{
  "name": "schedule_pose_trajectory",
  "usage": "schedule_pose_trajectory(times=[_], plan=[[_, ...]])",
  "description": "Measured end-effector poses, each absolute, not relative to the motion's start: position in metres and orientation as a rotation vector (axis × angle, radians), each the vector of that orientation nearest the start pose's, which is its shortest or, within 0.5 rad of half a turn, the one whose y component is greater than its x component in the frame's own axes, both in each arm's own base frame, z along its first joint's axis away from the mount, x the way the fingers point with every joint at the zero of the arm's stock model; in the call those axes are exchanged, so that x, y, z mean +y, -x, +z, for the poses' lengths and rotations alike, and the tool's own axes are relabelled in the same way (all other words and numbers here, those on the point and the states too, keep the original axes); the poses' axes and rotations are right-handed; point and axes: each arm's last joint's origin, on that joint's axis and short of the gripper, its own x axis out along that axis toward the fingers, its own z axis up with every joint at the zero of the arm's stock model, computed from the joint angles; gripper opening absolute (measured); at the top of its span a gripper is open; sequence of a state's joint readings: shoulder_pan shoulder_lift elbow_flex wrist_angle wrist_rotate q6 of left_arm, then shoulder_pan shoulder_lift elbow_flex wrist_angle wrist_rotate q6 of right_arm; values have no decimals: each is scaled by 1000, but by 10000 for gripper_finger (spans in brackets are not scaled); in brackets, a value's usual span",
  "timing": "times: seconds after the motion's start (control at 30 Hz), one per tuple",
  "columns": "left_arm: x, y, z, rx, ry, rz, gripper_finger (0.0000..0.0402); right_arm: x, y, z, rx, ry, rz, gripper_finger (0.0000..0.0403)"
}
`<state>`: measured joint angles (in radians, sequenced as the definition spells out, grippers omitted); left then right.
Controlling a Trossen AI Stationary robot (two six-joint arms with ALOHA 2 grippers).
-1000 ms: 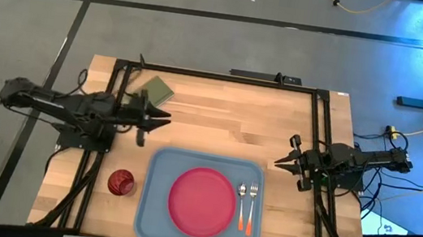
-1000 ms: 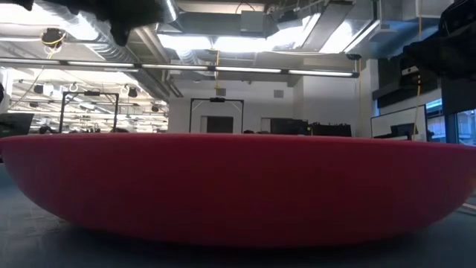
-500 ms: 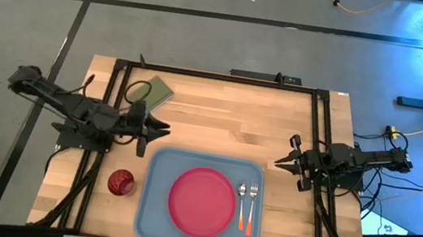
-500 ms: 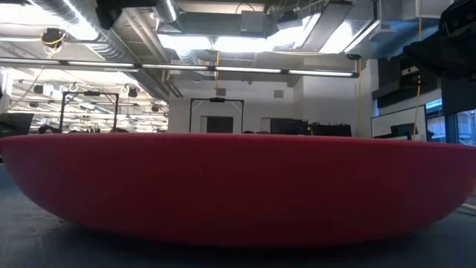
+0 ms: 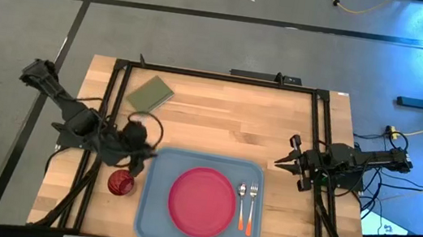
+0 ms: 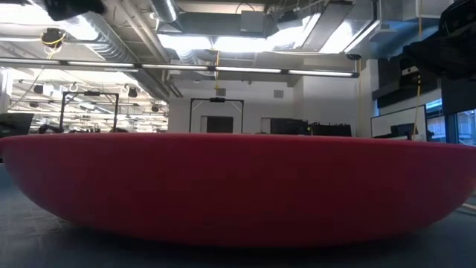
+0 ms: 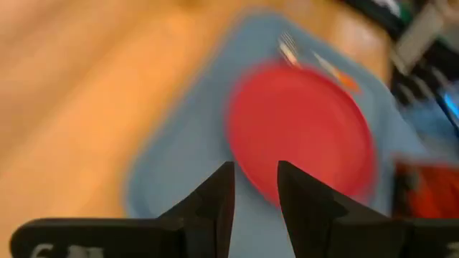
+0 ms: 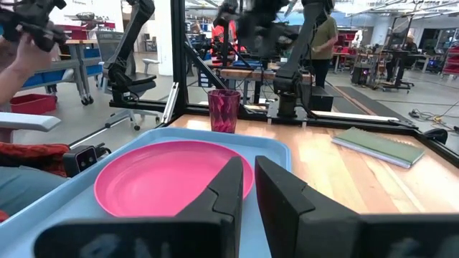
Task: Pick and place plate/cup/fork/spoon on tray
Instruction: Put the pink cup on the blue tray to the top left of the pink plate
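Note:
The pink-red plate (image 5: 201, 201) lies on the light blue tray (image 5: 152, 209) and fills the low view (image 6: 238, 186). The spoon (image 5: 242, 198) and fork (image 5: 251, 206) lie side by side on the tray, right of the plate. The dark red cup (image 5: 121, 182) stands upright on the table, left of the tray; it also shows in the right wrist view (image 8: 224, 110). My left gripper (image 5: 139, 155) hovers at the tray's far-left corner, just beyond the cup, its fingers a little apart (image 7: 255, 175) and empty. My right gripper (image 5: 281, 162) waits shut and empty right of the tray.
An olive green pad (image 5: 150, 92) lies on the table's far left part. Dark frame rails (image 5: 319, 141) run along the table's sides. In the right wrist view a person's arm (image 8: 21, 57) shows beyond the table.
My left gripper has gone from beside the green pad toward the table's near edge, ending at the tray's far-left corner close to the cup. The cup, plate, fork and spoon have stayed where they were.

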<state>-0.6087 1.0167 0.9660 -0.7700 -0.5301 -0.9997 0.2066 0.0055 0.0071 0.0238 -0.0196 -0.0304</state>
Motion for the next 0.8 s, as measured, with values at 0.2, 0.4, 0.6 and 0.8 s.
schedule_pose_trajectory(times=[0.2,0.4,0.6,0.8], plan=[[-105,-162,306,785,553,113,100,21,-95,168,-29,28,226,45],[-101,-147,295,1043,509,68,100,21,-95,168,-29,28,226,45],[-101,-136,289,1273,607,33,100,21,-95,168,-29,29,226,45],[-102,-134,289,1300,596,18,100,21,-95,168,-29,30,226,45]])
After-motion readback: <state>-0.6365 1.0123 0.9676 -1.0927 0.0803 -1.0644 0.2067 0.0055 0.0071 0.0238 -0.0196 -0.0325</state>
